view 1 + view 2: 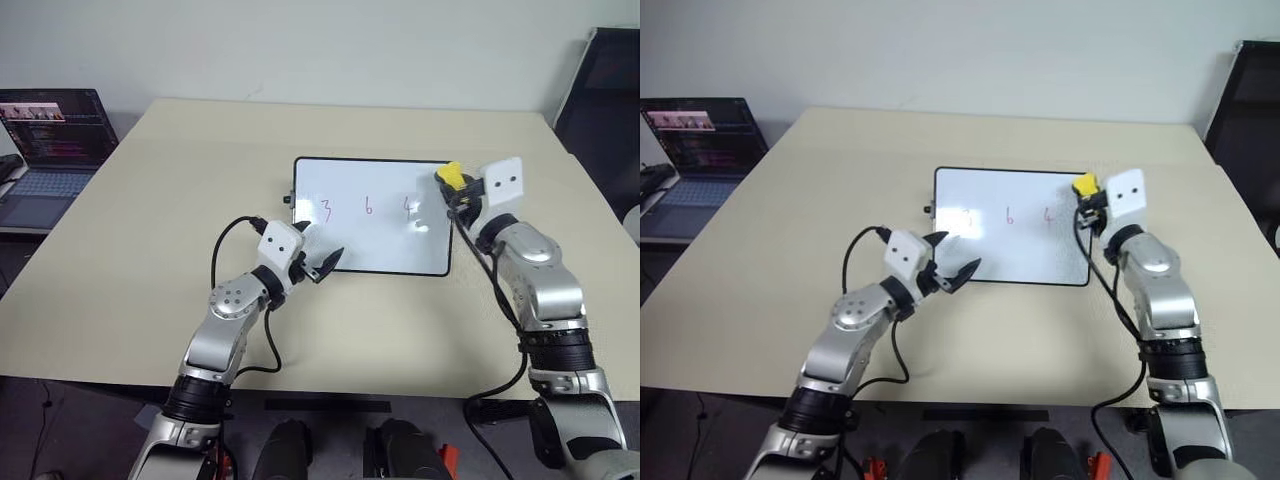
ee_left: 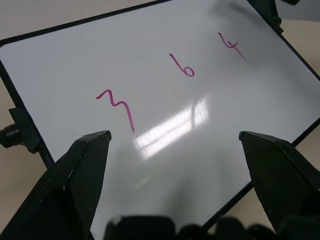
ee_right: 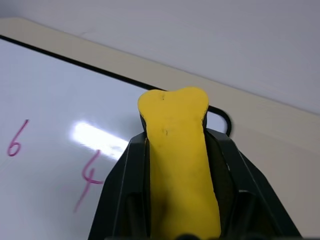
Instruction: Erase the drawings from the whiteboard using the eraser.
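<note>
Reaching in from the whiteboard's point(image 1: 372, 215) right side, the right arm holds its claw point(image 1: 456, 190) roughly level over the board's right short edge, near the far right corner. Its two black fingers point(image 3: 125, 185) are clamped tight on the eraser point(image 3: 177, 155), a bright yellow block with a notched, rounded tip that pokes out past the fingertips, above the board and just beside the "4".

The left arm bends in from the board's near left corner, forearm angled toward the board, with its claw point(image 1: 952, 262) lying about level over the near edge and pointing across the white surface. Its fingers point(image 2: 80, 170) are spread wide with nothing between them.

The whiteboard lies flat on the beige bench point(image 1: 150, 260), glossy white with a thin black frame, rounded corners and a small black knob point(image 2: 11, 134) on its left short side. The drawings point(image 2: 187, 67) are all intact: thin red digits "3", "6" and "4" in a row across the board's middle, the "3" nearest the left claw and the "4" nearest the eraser. A window glare shines on the surface below the digits.
</note>
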Available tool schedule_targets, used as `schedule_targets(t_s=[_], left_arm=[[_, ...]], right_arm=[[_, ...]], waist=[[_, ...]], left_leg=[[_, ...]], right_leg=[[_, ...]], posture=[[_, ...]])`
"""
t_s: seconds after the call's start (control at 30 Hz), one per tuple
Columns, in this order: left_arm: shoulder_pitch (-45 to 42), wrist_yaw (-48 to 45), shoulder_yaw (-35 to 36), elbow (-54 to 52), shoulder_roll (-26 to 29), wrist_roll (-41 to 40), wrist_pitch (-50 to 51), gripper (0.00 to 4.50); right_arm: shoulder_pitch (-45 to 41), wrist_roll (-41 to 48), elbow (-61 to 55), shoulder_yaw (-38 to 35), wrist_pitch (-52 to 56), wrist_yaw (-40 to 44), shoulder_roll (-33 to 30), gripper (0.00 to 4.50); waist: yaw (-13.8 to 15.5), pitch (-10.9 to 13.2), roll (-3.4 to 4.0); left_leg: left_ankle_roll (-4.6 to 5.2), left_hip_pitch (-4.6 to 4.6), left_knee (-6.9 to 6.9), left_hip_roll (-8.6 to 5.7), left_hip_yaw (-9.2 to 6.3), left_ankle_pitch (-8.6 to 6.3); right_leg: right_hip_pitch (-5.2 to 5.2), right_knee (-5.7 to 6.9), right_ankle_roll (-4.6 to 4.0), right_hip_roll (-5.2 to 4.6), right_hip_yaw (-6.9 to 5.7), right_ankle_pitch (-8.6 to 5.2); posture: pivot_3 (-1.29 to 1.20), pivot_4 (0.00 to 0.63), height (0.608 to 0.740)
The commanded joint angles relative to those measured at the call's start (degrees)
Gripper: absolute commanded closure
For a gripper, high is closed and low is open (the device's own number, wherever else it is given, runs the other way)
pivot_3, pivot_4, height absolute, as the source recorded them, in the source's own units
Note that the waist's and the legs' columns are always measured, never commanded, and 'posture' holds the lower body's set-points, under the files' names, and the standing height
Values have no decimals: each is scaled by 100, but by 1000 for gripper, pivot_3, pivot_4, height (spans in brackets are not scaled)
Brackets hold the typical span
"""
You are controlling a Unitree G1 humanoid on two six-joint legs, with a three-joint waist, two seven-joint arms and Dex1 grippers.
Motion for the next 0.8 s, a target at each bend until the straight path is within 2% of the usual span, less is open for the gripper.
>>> schedule_targets(t_s=[0.03, 0.27, 0.6, 0.8], left_arm=[[-96, 49, 93, -218, 18, 64, -153, 0], [-180, -91, -23, -245, -17, 71, -156, 0], [-208, -351, -176, -376, -65, 17, -100, 0], [-259, -430, -273, -380, -88, 81, -60, 0]], right_arm=[[-318, -119, 235, 126, -498, 113, 163, 3317], [-539, -196, 803, 169, -849, 238, 296, 3317], [-655, -392, 1288, 136, -1127, 267, 115, 3317], [-521, -683, 1407, 357, -1247, 326, 76, 3317]], waist=[[1, 0, 0], [12, 0, 0], [11, 0, 1], [0, 0, 1]], left_leg=[[0, 0, 0, 0, 0, 0], [0, -1, 0, -1, -1, 0], [0, -1, -1, 0, 0, 0], [0, -1, -1, 0, 0, 0]], right_leg=[[-1, 1, 0, 0, 0, 0], [-1, 0, 0, -1, -2, 0], [-1, 0, -1, -1, -1, 0], [-1, 0, -1, -1, -1, 0]], posture=[[0, 150, 740], [0, 150, 740], [0, 150, 740], [0, 150, 740]])
